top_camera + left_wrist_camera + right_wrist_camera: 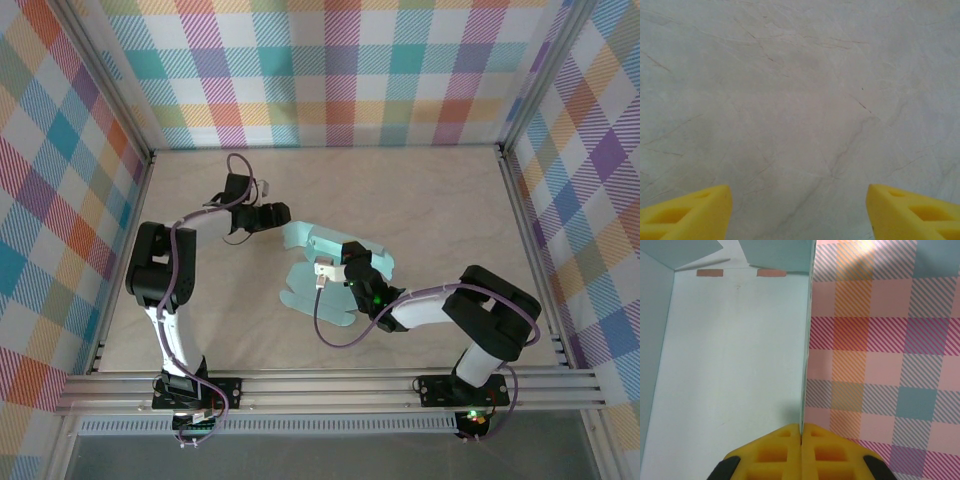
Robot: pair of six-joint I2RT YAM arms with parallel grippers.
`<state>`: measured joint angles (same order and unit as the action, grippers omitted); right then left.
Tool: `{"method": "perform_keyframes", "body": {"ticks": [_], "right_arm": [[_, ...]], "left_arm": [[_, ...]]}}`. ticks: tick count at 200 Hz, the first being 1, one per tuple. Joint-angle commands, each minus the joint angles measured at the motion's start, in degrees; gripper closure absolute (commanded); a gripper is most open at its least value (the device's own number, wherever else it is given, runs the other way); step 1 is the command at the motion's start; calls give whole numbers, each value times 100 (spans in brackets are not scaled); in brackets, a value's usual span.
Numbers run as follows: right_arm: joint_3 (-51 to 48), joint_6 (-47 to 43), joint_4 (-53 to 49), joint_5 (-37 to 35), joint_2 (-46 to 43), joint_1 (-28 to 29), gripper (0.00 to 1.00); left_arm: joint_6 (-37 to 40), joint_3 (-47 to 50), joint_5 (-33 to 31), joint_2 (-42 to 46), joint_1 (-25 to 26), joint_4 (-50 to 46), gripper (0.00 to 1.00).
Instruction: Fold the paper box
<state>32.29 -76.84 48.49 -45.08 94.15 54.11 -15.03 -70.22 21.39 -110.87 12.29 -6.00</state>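
The paper box (pixel 330 272) is a pale mint-blue die-cut sheet, partly folded up, in the middle of the table. My right gripper (pixel 345 262) is shut on one raised panel of it; in the right wrist view the yellow fingertips (pixel 790 442) pinch the thin card edge (pixel 805 360), with the panel's inner face (pixel 735 360) to the left. My left gripper (pixel 283 215) sits just left of the sheet's far tab. It is open, and its yellow fingers (pixel 690 212) hang over bare table with nothing between them.
The table (pixel 440 200) is pale marbled and fenced by aluminium rails (pixel 330 390) at the near edge. Checked fabric walls (pixel 340 70) stand on three sides. Two small slots mark the box's fold.
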Motion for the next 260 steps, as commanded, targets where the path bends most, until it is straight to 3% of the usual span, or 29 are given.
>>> {"method": "perform_keyframes", "body": {"ticks": [1,27,55,121,186,202,260], "right_arm": [[-53,-29,261,-119,60,47,100],[-47,42,164,-124,34,39,100],[-36,228,-61,-142,-47,21,100],[110,872,-885,-89,-239,-115,100],[126,797,-970,-71,-241,-119,100],[138,827,-1033,-72,-263,-120,100],[92,381,-631,-98,-70,-93,100]], "left_arm": [[208,-263,258,-219,196,-193,33],[263,-372,507,-395,282,-233,45],[255,-133,743,-197,309,-153,46],[70,1557,902,808,383,1770,45],[7,2580,1087,923,596,3772,54],[8,2800,1014,1017,648,4071,58],[128,3835,262,1594,908,5407,57]]}}
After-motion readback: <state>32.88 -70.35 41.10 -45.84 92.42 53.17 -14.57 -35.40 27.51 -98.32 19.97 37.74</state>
